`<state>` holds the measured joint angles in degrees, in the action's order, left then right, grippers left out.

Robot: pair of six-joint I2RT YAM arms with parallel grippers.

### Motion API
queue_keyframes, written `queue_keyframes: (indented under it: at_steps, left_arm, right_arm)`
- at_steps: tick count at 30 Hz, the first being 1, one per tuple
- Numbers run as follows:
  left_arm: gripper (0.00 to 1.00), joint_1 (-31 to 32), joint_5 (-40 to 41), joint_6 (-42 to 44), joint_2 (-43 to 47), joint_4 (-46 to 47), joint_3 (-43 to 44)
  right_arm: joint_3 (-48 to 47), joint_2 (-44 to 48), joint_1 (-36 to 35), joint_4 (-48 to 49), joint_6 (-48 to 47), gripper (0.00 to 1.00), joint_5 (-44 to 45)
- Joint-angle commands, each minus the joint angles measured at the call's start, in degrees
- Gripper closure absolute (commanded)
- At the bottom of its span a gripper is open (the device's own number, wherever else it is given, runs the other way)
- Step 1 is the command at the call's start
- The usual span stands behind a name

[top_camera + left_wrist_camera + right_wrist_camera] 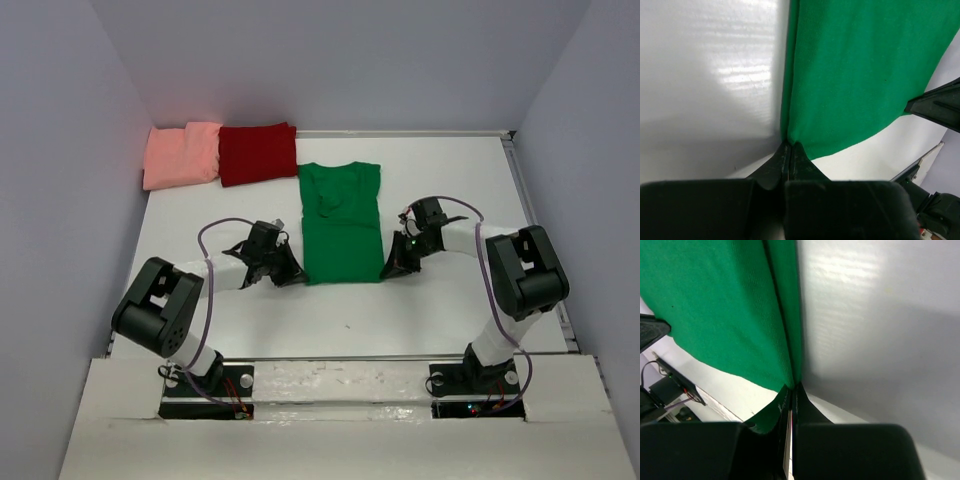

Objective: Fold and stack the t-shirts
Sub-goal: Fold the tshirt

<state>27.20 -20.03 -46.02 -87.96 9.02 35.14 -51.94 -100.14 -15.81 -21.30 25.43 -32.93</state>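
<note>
A bright green t-shirt [341,222] lies flat mid-table, folded into a long strip with its collar toward the back. My left gripper [297,274] is shut on its near left corner; in the left wrist view the green t-shirt [860,75] runs into the pinched tips of the left gripper [789,145]. My right gripper [392,271] is shut on the near right corner, and the right wrist view shows the green t-shirt [720,310] drawn into the tips of the right gripper [793,387]. A folded salmon-pink t-shirt [182,154] and a folded dark red t-shirt [258,153] lie side by side at the back left.
Purple walls close in the white table [440,190] at the left, back and right. The table's raised right edge [540,240] runs past the right arm. In the left wrist view the other arm's dark body [937,107] shows at the right.
</note>
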Motion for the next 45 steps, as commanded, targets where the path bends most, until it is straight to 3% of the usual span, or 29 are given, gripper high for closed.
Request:
queue_keyframes:
  at_steps: [1,6,11,19,36,45]
  left_arm:
    - [1.0,1.27,-2.03,-0.3,3.41,-2.6,-2.0]
    - [1.0,4.17,-1.68,-1.35,6.22,-5.67,-2.7]
    - [1.0,11.1,-1.15,-4.69,7.98,-6.2,-2.7]
    - [1.0,19.02,0.69,-11.72,11.14,-7.34,-1.3]
    - [1.0,18.42,4.74,-10.32,14.84,-21.49,7.66]
    - [1.0,12.27,6.06,-7.69,18.53,-29.58,12.59]
  right_arm:
    - [-0.18,3.98,0.26,-8.84,-3.19,1.0,3.66]
    - [2.37,8.64,0.26,-13.94,-3.9,1.0,4.28]
    - [5.53,13.03,0.26,-16.23,-2.85,1.0,1.73]
    - [4.4,19.8,-0.36,-22.72,-1.79,1.0,2.34]
    - [-6.94,21.83,-0.36,-33.54,-3.63,1.0,5.86]
    - [-13.09,17.97,-0.36,-35.65,-5.57,1.0,6.56]
